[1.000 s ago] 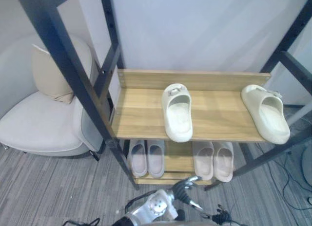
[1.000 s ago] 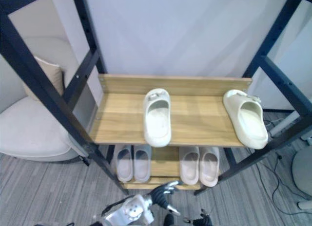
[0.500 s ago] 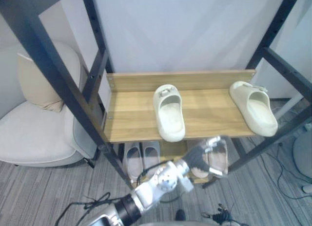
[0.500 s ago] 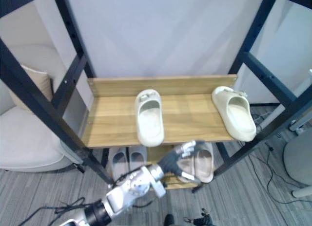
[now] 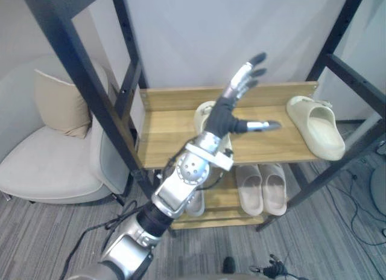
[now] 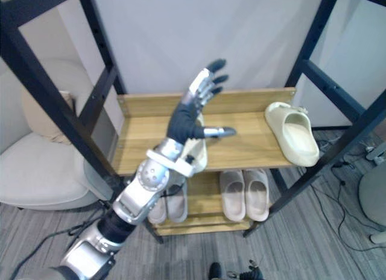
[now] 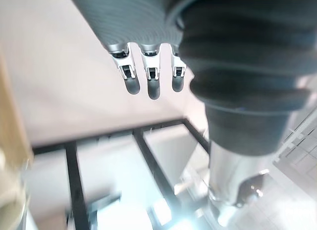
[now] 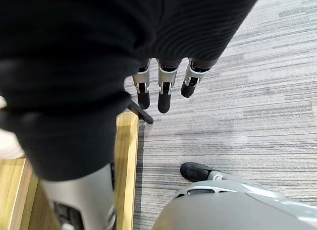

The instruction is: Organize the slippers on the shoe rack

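**Brings left hand (image 5: pixel 224 116) up to the upper shelf (image 5: pixel 163 132)**

Lifts it from down by the lower pairs (image 5: pixel 263 186) to shelf height. Holds it wide open, fingers splayed, thumb out, gripping nothing. Leaves one cream slipper (image 5: pixel 202 117) just past the palm, partly hidden, and the second slipper (image 5: pixel 316 126) well apart on the thumb side. Hangs right hand (image 8: pixel 166 88) over the floor (image 8: pixel 237 91), fingers straight, empty. Reads as reach begun, no slipper moved yet; next probably means closing on the near one

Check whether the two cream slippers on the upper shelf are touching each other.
Apart. The left eye view shows the middle slipper and the right slipper separated by a wide stretch of bare upper shelf.
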### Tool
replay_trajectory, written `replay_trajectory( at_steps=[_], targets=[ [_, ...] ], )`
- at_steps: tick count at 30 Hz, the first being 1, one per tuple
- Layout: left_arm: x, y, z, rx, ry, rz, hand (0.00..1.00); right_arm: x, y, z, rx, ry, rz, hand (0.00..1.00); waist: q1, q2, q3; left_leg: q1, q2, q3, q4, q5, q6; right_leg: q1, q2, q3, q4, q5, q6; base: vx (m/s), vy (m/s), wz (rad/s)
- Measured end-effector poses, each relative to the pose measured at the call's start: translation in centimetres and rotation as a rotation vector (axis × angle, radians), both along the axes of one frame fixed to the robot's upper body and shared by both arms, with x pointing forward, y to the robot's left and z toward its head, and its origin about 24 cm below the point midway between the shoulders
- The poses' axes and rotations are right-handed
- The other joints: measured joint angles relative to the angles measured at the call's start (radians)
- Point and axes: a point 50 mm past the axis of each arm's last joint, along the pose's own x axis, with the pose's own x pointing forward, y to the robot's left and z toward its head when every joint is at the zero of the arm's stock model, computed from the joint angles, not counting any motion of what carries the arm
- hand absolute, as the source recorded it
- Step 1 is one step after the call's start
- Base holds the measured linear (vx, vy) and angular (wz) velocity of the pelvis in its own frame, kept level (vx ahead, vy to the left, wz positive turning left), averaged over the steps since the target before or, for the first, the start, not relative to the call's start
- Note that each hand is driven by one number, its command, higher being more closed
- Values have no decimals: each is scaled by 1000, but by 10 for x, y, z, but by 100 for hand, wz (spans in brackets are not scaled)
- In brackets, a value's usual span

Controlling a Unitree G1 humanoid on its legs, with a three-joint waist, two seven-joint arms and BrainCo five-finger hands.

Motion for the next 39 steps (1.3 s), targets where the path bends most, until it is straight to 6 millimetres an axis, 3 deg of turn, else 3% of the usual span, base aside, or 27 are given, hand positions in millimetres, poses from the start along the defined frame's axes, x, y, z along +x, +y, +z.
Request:
replay_trajectory(
  at_steps=[6,8,12,24,29,39],
  targets=[
    [19,15,-10,72,24,136,0,-2,-1,0,5,5,1,0,-6,5,-12,-23,-2,-14,-1,5,-2,-18,1,-14,0,6,-1,-14,-6,7],
    [34,30,-28,167,86,225,0,0,-1,1,6,-4,3,0,-13,9,-12,-12,-1,-19,-5,7,-3,-12,3,-19,0,6,-1,47,-13,4],
    [50,54,-42,227,148,364,0,0,0,2,8,-15,4,0,-19,8,-11,-10,-3,-29,-20,12,-1,-13,1,-36,-1,5,1,28,1,5],
    [67,101,-53,306,190,612,0,8,5,5,22,-52,8,0,-36,-7,22,-10,-9,-36,-25,13,0,-12,0,-46,-1,4,2,17,9,2],
    [69,104,-59,331,211,631,0,10,5,5,24,-58,10,0,-46,-6,26,-10,-9,-35,-30,13,0,-14,0,-45,-1,2,5,0,0,0],
    [74,99,-50,311,197,616,0,14,5,7,24,-77,14,0,-60,-5,45,-7,-6,-29,-40,13,0,-18,0,-41,-1,0,7,1,1,-1]
  ],
)
